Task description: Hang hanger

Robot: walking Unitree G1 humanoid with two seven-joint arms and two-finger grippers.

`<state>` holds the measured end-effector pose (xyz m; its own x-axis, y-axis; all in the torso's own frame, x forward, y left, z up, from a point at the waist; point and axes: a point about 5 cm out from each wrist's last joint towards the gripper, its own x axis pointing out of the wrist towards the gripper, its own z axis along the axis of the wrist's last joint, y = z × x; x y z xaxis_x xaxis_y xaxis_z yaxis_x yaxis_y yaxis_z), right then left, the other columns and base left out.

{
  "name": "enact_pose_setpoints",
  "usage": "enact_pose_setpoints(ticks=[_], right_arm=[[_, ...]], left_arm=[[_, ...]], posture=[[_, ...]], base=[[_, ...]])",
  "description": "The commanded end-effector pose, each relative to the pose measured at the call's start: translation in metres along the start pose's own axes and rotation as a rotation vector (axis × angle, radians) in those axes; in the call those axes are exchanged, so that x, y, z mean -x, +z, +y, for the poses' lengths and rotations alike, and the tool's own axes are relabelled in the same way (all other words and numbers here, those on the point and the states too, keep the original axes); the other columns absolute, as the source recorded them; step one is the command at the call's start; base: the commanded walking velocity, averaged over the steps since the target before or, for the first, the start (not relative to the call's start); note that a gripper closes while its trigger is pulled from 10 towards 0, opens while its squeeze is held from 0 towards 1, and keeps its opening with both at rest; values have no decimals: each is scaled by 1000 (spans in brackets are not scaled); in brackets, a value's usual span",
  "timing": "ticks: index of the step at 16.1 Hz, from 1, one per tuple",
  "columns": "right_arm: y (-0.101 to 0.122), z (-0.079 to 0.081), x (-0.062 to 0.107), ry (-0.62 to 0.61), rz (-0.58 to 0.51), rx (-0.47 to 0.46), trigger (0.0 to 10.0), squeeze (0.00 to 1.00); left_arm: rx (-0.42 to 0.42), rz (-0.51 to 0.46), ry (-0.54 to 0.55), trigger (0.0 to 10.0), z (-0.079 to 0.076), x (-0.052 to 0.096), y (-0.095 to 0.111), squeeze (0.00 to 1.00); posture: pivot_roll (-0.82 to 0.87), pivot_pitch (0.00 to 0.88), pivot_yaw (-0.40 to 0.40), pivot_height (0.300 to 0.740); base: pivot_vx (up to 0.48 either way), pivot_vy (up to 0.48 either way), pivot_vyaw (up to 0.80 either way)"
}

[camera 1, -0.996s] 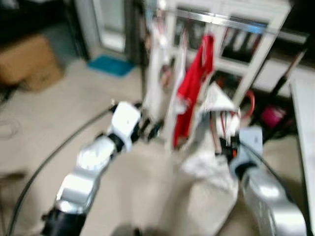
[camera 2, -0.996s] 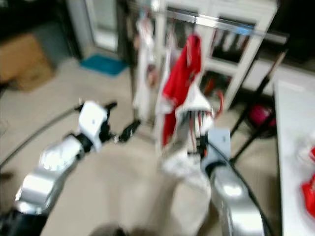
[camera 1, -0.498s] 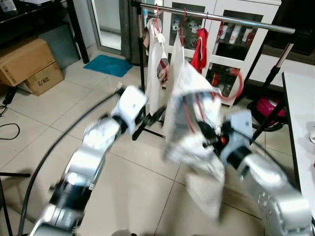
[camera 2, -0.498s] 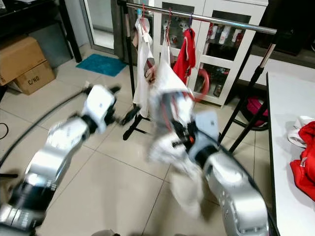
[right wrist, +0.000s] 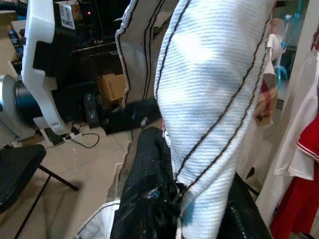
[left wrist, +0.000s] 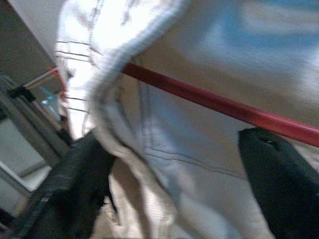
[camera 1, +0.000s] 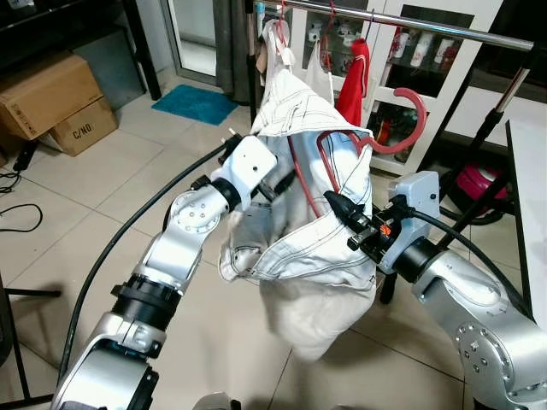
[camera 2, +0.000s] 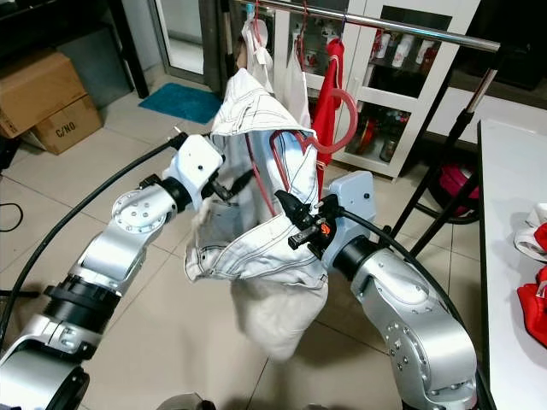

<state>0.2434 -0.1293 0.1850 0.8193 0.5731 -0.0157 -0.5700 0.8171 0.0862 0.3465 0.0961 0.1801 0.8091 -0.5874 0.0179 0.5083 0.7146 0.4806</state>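
White cloth with dark stitching (camera 1: pixel 299 248) is hanging on a red plastic hanger (camera 1: pixel 389 141), and I am holding both up in front of me. My right gripper (camera 1: pixel 340 215) is pinching the cloth and hanger, fingers shut tight on them. My left gripper (camera 1: pixel 278 184) is pushing into the cloth's other side, its two black fingers (left wrist: pixel 271 174) spread apart with the cloth's edge between them. Farther back, a silver metal clothes rail (camera 1: pixel 444 32) is carrying white and red clothes (camera 1: pixel 352 81).
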Motion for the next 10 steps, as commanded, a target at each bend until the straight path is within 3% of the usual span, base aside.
enact_pose_setpoints(ticks=[1,4,10], right_arm=[[18,2,4,11,-78,28,0,0],[18,-4,6,-30,-88,-51,0,0],[23,-5,6,-28,-93,-85,0,0]], left_arm=[[-32,-14,27,0,6,-1,3,0],[-24,-6,49,0,3,-1,0,0],[-22,2,83,0,9,-2,-3,0]], posture=[[-41,7,19,740],[-41,14,21,740],[-42,21,18,740]], base=[[0,0,0],[0,0,0],[0,0,0]])
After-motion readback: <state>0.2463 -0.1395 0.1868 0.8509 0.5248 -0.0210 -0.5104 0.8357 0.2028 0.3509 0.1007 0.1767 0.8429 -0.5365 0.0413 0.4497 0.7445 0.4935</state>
